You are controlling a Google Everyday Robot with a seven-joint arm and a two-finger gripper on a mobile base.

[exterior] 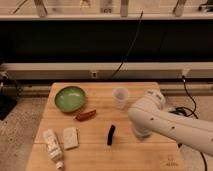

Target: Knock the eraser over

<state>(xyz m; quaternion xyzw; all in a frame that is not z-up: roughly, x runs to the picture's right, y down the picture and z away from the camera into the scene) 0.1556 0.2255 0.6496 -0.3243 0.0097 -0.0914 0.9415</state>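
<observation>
The eraser point(111, 135) is a small thin black slab standing upright on the wooden table point(100, 155), near the middle front. My white arm point(165, 122) reaches in from the right and covers the table's right side. The gripper point(138, 133) shows only as a darker end under the arm's rounded elbow, just right of the eraser and a small gap away from it. The eraser is in full view.
A green bowl point(70, 98) sits at the back left. A clear cup point(120, 97) stands at the back middle, close to the arm. A reddish-brown piece point(85, 115), a pale flat block point(70, 138) and a white tube point(53, 147) lie left of the eraser.
</observation>
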